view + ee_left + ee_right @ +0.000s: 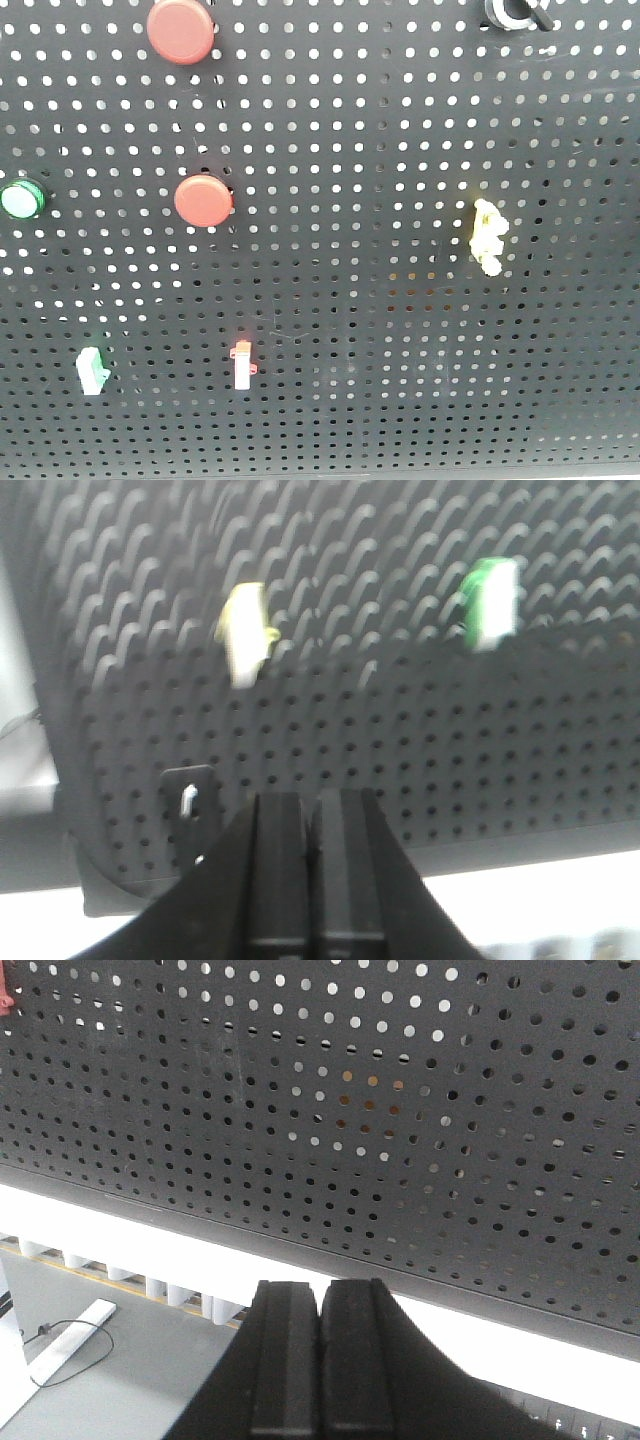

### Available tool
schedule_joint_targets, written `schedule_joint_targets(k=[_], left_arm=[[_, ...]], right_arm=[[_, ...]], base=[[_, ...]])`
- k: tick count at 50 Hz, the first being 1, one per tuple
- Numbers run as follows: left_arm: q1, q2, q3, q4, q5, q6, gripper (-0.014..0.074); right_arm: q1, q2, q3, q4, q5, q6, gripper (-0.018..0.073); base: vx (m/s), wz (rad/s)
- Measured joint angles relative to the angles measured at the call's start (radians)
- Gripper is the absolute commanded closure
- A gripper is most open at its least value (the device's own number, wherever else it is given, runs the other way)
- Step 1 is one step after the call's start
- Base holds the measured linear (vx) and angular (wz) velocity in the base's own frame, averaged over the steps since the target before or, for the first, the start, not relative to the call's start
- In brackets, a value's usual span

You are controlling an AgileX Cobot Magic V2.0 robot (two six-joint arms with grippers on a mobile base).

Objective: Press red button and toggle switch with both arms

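Two red round buttons sit on the black pegboard: one at the top, one lower. Neither arm shows in the front view. In the left wrist view my left gripper is shut and empty, close to the board. A small toggle switch with a metal lever on a black plate is just left of its tips, apart from them. In the right wrist view my right gripper is shut and empty, below the pegboard's lower edge. A red sliver shows at the top left.
A green round button, a green-white rocker, an orange-white rocker, a yellow part and a black fitting are also on the board. The left wrist view shows a yellow-white rocker and a green-white rocker.
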Motion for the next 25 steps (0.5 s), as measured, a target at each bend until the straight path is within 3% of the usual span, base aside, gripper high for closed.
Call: schedule_joint_targets(k=[15, 25], left_arm=[[0.006, -0.012, 0.0, 0.057, 0.124, -0.04, 0.0595], [-0.043, -0.012, 0.0, 0.059, 0.134, -0.04, 0.0595]], right_arm=[[0.0, 0.0, 0.0, 0.0, 0.0, 0.0, 0.0562], [0.0, 0.0, 0.0, 0.0, -0.001, 0.0, 0.0562]], base=[[0.0, 0.0], [0.0, 0.0]])
